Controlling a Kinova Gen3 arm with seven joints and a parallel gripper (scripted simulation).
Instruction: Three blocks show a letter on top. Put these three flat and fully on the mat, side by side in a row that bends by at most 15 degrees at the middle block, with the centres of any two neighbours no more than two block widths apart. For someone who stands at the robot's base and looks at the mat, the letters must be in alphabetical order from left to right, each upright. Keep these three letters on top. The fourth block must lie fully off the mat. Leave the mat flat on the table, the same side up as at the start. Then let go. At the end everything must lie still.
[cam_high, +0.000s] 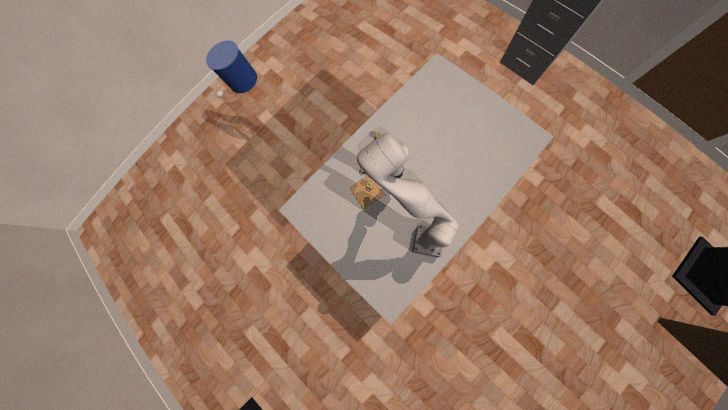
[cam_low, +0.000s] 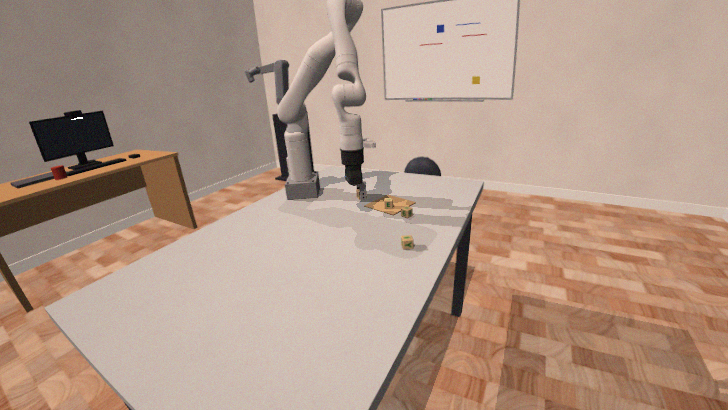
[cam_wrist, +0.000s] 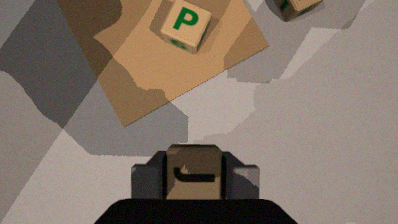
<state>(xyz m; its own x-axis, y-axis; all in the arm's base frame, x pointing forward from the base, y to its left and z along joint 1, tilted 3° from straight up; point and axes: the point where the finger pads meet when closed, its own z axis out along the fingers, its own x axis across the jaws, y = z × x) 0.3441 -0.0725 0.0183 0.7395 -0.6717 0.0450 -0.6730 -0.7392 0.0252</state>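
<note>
My gripper (cam_wrist: 193, 168) (cam_low: 361, 193) is shut on a wooden block (cam_wrist: 194, 162) with a dark J-like letter, which lies sideways in the wrist view. It holds the block a little above the table, beside the mat, on the robot base's side. The tan mat (cam_high: 358, 196) (cam_low: 376, 206) (cam_wrist: 145, 65) lies flat. A block with a green P on top (cam_high: 369, 185) (cam_low: 388, 203) (cam_wrist: 185, 24) sits on it. Another block (cam_high: 361, 171) (cam_low: 406, 211) (cam_wrist: 298, 6) lies off the mat near its edge; its top letter is unclear. A further block (cam_high: 377, 134) (cam_low: 407, 242) lies farther off. The arm hides the gripper in the top view.
The grey table (cam_high: 473, 132) (cam_low: 254, 305) carries the robot base (cam_high: 426, 241) (cam_low: 302, 188). The mat lies between the base and the table's long far edge. The farthest block is nearer that edge. Arm shadows cross the mat and the table.
</note>
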